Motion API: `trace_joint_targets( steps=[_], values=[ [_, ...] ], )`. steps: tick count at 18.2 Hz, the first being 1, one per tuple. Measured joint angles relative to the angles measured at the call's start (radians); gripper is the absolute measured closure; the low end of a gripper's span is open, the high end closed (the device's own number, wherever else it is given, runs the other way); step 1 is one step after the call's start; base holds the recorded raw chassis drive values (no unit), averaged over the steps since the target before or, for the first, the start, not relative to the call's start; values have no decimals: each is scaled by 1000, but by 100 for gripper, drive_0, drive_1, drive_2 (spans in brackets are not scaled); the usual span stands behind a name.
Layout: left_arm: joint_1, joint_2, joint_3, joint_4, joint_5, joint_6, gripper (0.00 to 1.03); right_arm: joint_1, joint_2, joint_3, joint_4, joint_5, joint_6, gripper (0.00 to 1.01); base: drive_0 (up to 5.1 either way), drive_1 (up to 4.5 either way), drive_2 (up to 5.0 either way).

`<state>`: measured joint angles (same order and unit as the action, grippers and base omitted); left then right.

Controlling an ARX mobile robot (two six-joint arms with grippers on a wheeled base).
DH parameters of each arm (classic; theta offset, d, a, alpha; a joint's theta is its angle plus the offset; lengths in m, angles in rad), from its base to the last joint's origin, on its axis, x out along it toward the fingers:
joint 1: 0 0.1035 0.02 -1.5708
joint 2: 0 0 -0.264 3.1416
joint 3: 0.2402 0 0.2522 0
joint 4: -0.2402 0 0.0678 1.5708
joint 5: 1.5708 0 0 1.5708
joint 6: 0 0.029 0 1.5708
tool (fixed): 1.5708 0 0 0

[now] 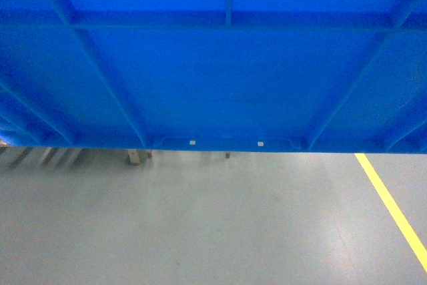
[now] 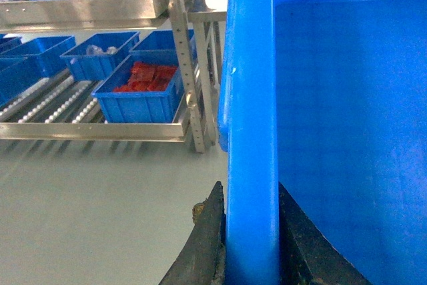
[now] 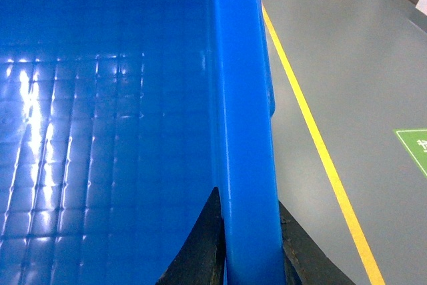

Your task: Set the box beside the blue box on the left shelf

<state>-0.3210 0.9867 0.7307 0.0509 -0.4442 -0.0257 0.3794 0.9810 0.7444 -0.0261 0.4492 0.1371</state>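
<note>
Ribbed blue plastic box (image 1: 220,71) fills head view, L hand (image 2: 251,245) & R hand (image 3: 250,248) clamped on thick rim.

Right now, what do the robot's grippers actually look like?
Only fingertips show. The left gripper has two black tapered fingers, one with a chipped, worn patch. The right gripper has matching matte black wedge-shaped fingers. No cables, markings or arm links are visible.

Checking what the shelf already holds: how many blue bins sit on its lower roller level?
3 clearly: one holding red items, one behind it with pale contents, one at far left. Another may hide behind the red-filled one.
</note>
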Motion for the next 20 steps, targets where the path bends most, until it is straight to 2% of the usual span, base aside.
trace_joint_targets(
  steps=[19,20],
  values=[
    [0,0,0,0,-1,0,91,0,0,0,3,0,0,91,4,424,-416],
    [0,-2,0,-1,-1,1,91,0,-1,0,1,0,0,91,0,0,0]
  ],
)
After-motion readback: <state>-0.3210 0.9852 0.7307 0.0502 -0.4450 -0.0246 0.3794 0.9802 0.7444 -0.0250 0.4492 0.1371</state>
